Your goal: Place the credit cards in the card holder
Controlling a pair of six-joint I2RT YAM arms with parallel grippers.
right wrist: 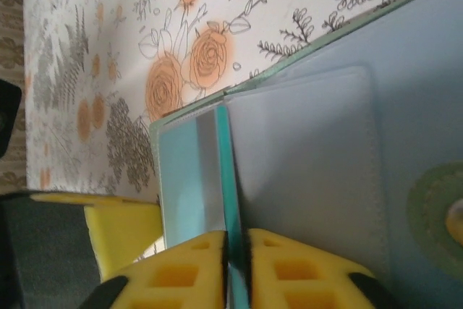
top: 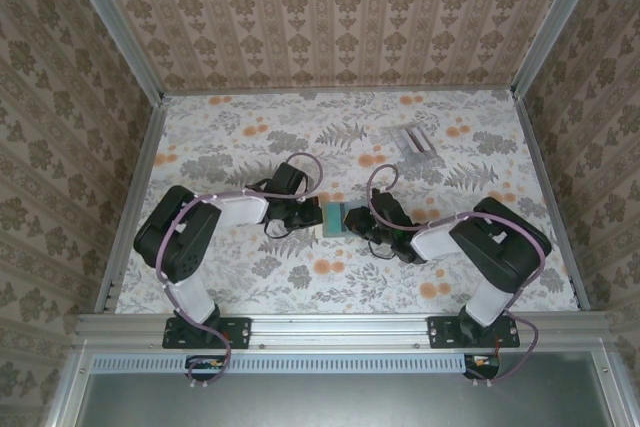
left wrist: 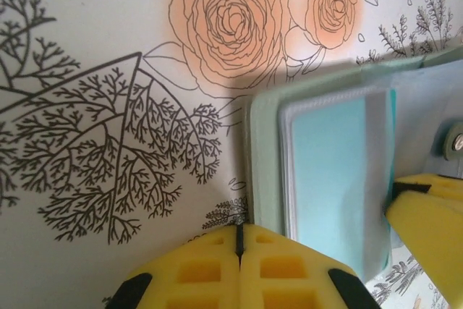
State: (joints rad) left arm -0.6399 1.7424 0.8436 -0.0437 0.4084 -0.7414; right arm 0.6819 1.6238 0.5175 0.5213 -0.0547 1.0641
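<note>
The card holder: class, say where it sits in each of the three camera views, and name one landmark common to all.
Top external: card holder mid-table, between left gripper and right gripper.
Left wrist: card holder in the right half, lying open.
Right wrist: card holder on the right side, a teal credit card at its pocket, between the open fingers of the right gripper.
Shared landmark: the table cover with orange roses.

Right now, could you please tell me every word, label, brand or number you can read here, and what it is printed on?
No text can be read anywhere.
The wallet and the pale blue card in it show plain faces.
The round snap is too blurred to read.
The table cover has only printed flowers and leaves.
The clear stand is too small to tell.
</note>
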